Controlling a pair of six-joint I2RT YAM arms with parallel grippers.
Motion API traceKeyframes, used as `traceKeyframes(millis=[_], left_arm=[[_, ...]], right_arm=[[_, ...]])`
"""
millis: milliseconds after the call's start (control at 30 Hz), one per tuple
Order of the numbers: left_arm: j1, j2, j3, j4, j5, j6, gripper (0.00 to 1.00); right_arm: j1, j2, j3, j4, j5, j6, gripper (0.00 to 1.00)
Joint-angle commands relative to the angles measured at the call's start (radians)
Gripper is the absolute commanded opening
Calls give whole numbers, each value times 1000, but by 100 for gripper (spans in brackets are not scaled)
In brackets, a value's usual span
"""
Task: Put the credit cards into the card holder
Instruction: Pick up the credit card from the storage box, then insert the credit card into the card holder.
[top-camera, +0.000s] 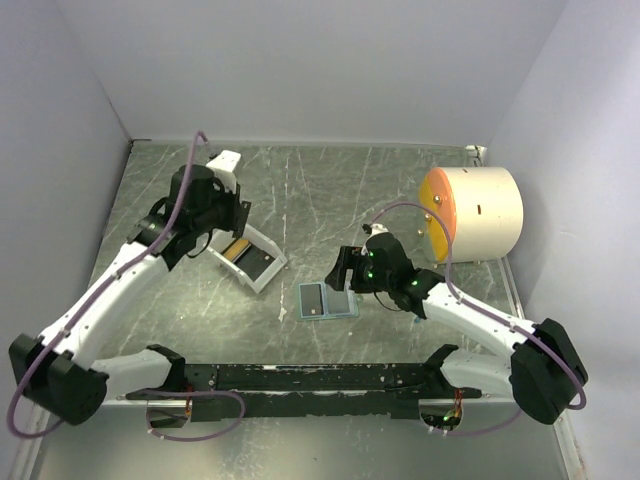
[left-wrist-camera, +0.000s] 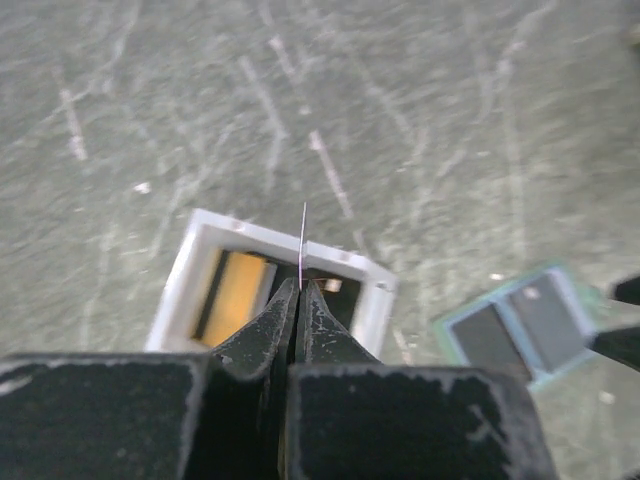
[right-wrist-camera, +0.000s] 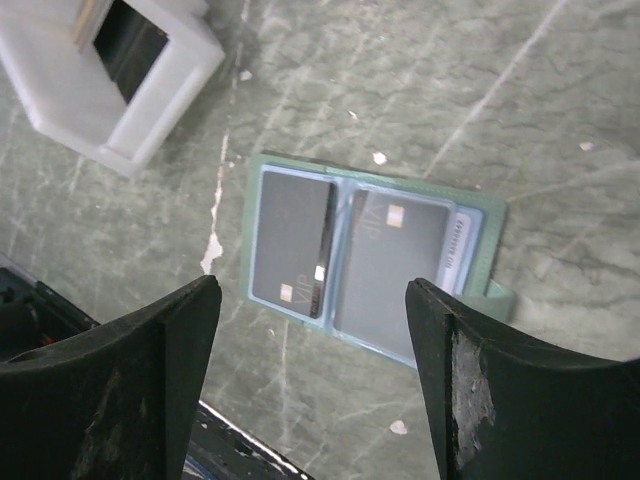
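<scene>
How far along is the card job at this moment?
Done: two dark cards sit in the open card holder. In hand: left gripper pinches a thin card over the white tray. Left: that card, plus the yellow-orange card and the black card in the tray.

white tray (left-wrist-camera: 183, 290) partly behind left pincer (left-wrist-camera: 300, 287)

white arm links (top-camera: 110, 285), black joints (top-camera: 55, 385), purple cables (top-camera: 405, 206), scuffed black fingers (right-wrist-camera: 110, 380)

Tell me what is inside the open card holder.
The card holder lies open with a left dark card and a right dark card, one per half. The edges of other cards show beneath them.
</scene>
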Motion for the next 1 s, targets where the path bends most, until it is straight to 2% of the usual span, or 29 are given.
traceKeyframes(millis=[0, 233, 367, 467, 567, 667, 733, 800, 967], left_arm=[[4, -92, -80, 142, 276, -163, 7], [4, -94, -188, 282, 519, -449, 7], [-9, -77, -284, 436, 637, -626, 7], [-83, -80, -361, 514, 560, -688, 7], [-159, -44, -390, 520, 486, -714, 7], [-206, 3, -418, 558, 460, -750, 7], [-248, 27, -441, 599, 389, -754, 7], [-281, 60, -461, 624, 334, -763, 7], [-289, 94, -507, 659, 314, -797, 7]], right_arm=[[-2, 7, 48, -109, 57, -21, 76], [-37, 75, 67, -126, 37, -48, 67], [-39, 99, 75, -148, 56, -59, 63], [-39, 130, 92, -177, 91, -75, 63], [-40, 165, 111, -207, 147, -85, 67], [-38, 186, 110, -207, 157, -92, 69], [-39, 205, 100, -198, 158, -94, 69], [-40, 232, 92, -179, 144, -95, 68], [-40, 249, 65, -122, 108, -91, 55]])
